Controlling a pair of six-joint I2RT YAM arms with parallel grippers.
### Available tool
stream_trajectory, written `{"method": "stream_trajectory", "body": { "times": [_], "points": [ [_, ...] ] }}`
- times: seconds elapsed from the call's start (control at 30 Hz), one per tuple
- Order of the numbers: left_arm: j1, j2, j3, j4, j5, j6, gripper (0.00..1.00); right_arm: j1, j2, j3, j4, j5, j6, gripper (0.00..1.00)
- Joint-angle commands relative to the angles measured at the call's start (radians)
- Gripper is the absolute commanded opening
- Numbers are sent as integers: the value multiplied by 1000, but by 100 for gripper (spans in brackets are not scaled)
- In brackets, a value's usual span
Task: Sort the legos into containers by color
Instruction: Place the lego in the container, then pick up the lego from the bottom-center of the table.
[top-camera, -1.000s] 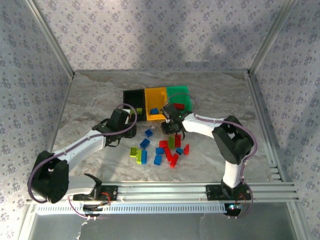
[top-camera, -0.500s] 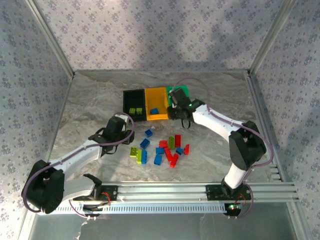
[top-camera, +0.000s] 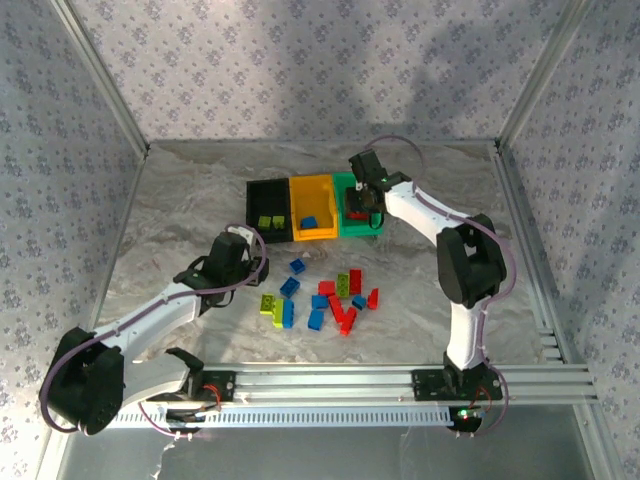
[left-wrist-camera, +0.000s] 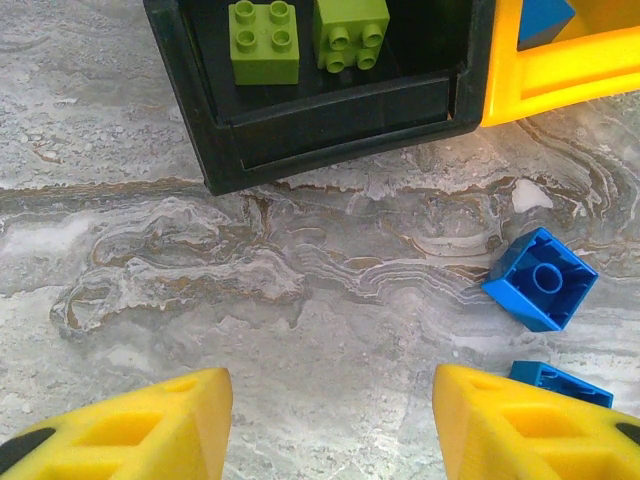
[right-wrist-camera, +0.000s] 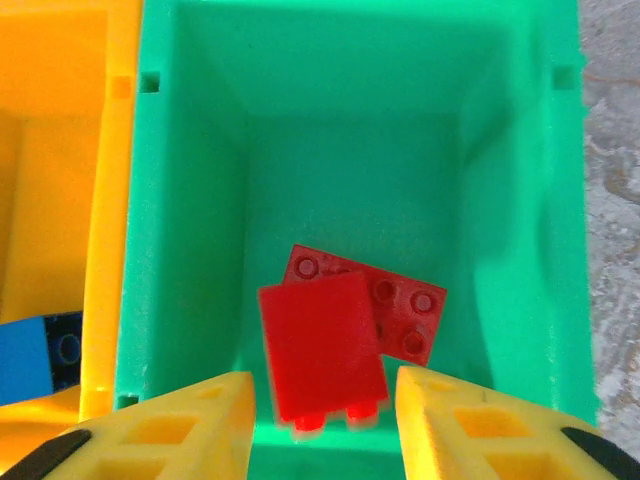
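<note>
Marble tabletop (right-wrist-camera: 615, 200) — red lego (right-wrist-camera: 322, 345) between fingers (right-wrist-camera: 180, 425)

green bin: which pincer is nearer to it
Right. The right pincer hangs directly over the green bin. The left pincer is over the table just short of the black bin, at the row's other end.

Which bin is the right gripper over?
The green bin, rightmost of three: the right gripper hangs above its red bricks; the black bin and orange bin sit left.

White arm links (top-camera: 160, 303) with black joints (top-camera: 232, 255), looped purple cables (top-camera: 398, 140), and blocky yellow fingers (left-wrist-camera: 130, 425).
</note>
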Motion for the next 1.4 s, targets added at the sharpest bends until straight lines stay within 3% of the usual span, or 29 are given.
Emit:
{"method": "stream_trajectory", "body": {
  "times": [0.0, 0.1, 0.37, 0.57, 0.8, 1.07, 1.37],
  "points": [
    [2, -17, -9, 17, -12, 10, 55, -9, 14, 40, -29, -15, -3, 47],
    [2, -17, -11, 17, -13, 11, 55, -7, -6, 24, -16, -29, 0, 52],
    [2, -9, -8, 18, -13, 12, 56, 43, -153, -105, -25, -14, -16, 52],
    [2, -9, -8, 20, -11, 10, 56, 106, -330, -320, -16, 9, 11, 53],
    [1, -5, -6, 24, -4, 9, 56, 198, -488, -613, 68, 16, 162, 53],
    [1, 1, -3, 23, 0, 8, 56, 275, -503, -690, 28, 45, 251, 53],
    [2, 23, 3, 29, 12, 3, 56, 296, -638, -808, -85, 105, 356, 53]
  ]
}}
